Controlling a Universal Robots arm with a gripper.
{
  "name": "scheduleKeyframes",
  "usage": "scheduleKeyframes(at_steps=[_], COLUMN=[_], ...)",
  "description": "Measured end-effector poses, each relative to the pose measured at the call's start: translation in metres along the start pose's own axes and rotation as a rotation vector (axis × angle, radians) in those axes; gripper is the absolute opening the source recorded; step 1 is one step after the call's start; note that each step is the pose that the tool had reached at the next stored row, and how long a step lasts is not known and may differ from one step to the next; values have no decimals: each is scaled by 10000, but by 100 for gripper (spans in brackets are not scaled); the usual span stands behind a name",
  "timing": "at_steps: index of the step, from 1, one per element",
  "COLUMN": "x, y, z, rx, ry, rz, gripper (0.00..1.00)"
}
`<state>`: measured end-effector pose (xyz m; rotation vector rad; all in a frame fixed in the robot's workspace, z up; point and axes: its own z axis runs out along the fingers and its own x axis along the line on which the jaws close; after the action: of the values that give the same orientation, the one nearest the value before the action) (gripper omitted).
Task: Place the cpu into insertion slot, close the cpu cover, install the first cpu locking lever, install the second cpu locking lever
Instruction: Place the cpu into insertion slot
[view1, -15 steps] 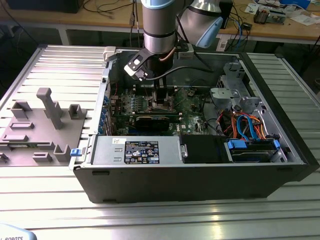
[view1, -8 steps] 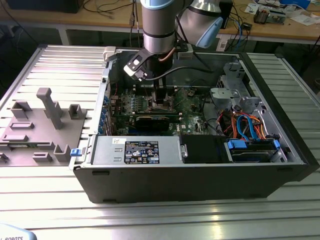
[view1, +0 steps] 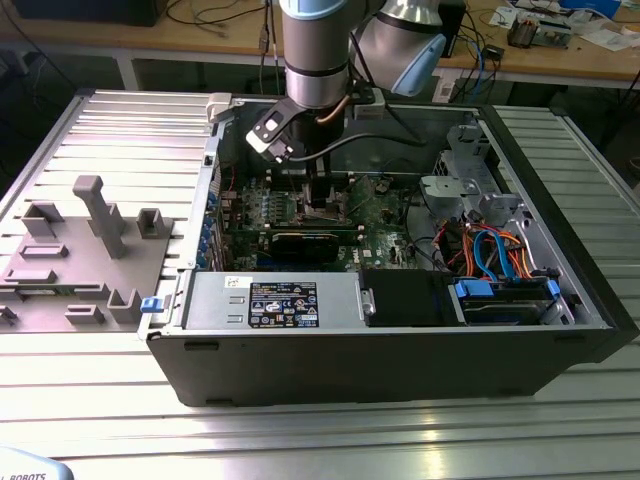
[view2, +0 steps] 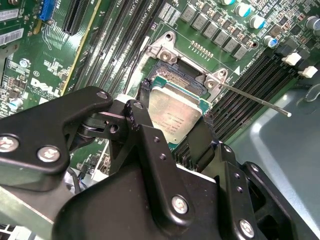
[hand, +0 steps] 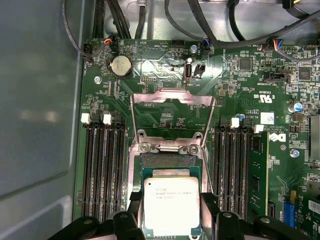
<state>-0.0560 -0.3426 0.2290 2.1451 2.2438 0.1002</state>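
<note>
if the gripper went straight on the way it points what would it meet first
Likely the insertion slot, straight below the cpu that the gripper holds; the gap between them is unclear.

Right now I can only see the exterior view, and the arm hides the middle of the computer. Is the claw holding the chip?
Observer: Yes. In both wrist views the claw grips the cpu by two opposite edges.
Operator: Is the lid shut over it?
Observer: No. In the first wrist view the cpu cover stands open, and part of the insertion slot shows bare past the chip's edge.
Operator: Where is the lever?
Observer: In the second wrist view a thin metal lever juts away from the slot's corner.
</note>
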Motion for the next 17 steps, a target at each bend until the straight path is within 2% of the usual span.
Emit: scheduleKeyframes(at_steps=[17], x=[2], y=[-43], z=[15], rx=[0], ry=[1], rz=[0], gripper=[54])
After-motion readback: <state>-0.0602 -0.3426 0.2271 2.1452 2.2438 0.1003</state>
